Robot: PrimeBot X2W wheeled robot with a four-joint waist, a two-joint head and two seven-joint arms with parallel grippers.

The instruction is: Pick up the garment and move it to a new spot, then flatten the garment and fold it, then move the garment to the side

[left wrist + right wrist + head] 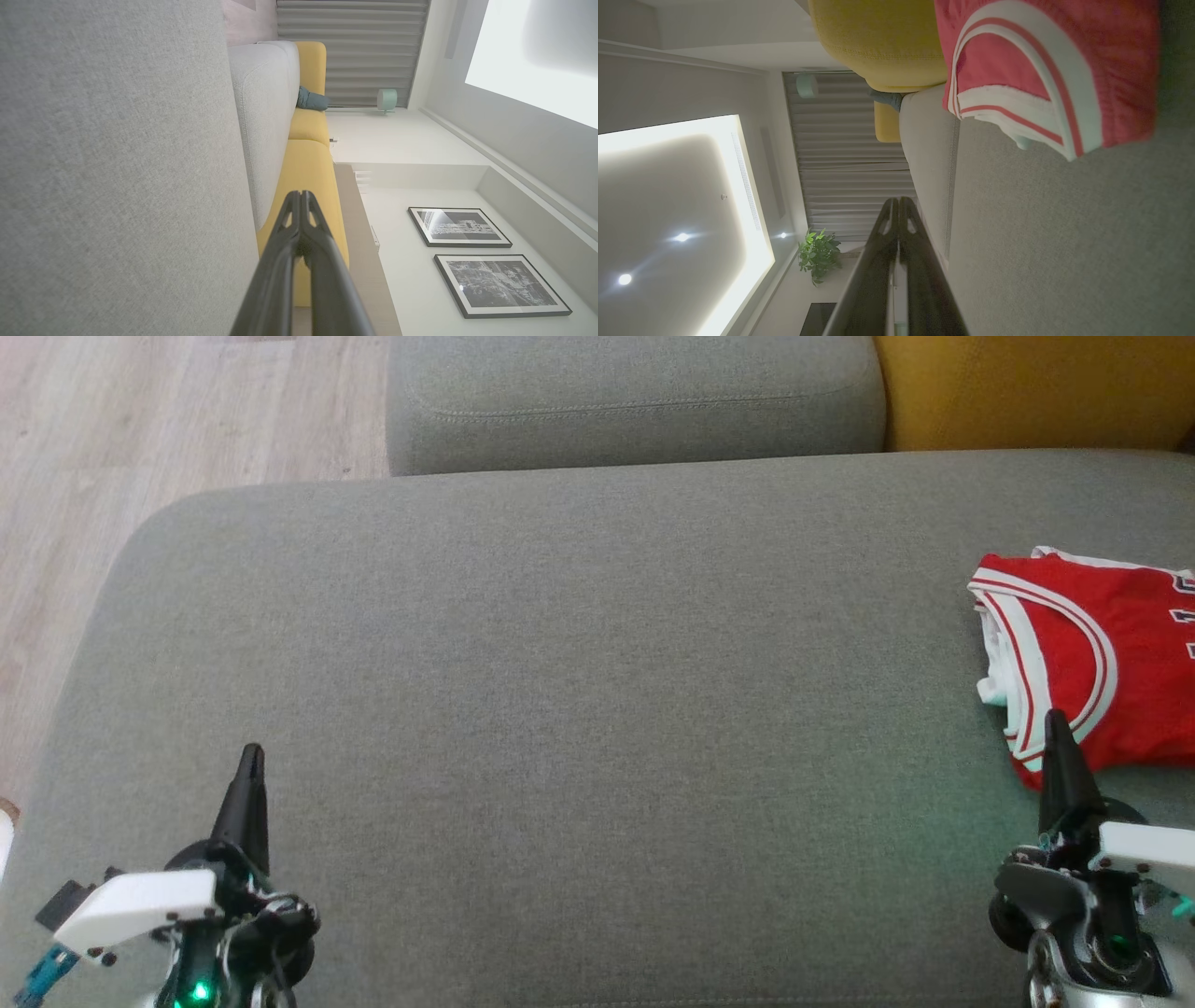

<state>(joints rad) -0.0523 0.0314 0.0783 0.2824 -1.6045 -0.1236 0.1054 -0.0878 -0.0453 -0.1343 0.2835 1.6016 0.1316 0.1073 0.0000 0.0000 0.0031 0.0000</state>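
Red jersey [1120, 644] at the frame's right edge, white lettering cut off, unreadable; left tool [252, 754] and right tool [1055, 719] both closed, empty.

The grey sofa seat [560, 709] lies bare between both claws; only the folded garment [1092, 653] occupies its right edge.
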